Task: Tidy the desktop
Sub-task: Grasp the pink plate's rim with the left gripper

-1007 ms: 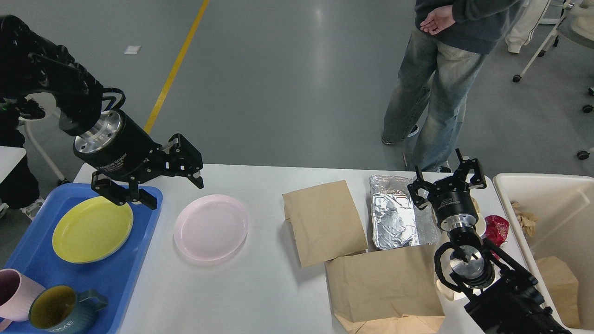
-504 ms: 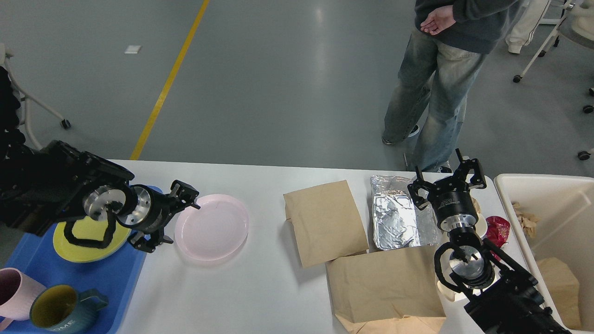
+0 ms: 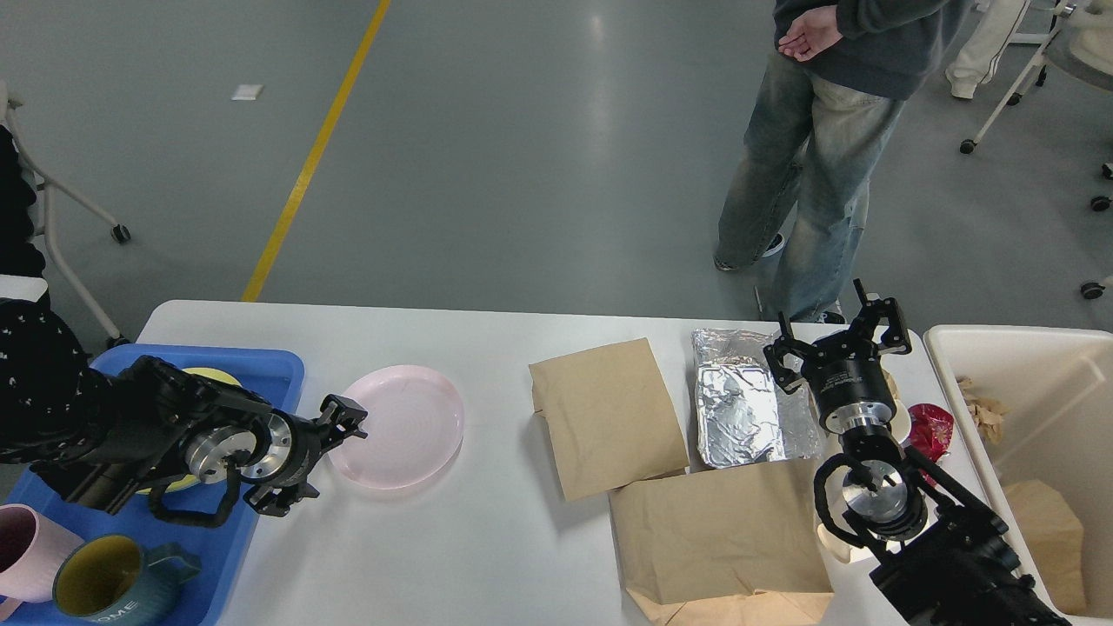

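- My left pincer [image 3: 317,456] lies low over the white desk [image 3: 487,539], fingers spread at the near-left rim of the pink plate [image 3: 398,426].
- My right pincer [image 3: 839,335] hangs open by the foil sheet [image 3: 739,409].
- Two brown paper bags [image 3: 609,417] lie between them.

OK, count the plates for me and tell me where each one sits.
2. The pink plate lies on the desktop, just right of the blue tray. The yellow plate lies in that tray, mostly hidden behind my left arm. Others may be hidden.
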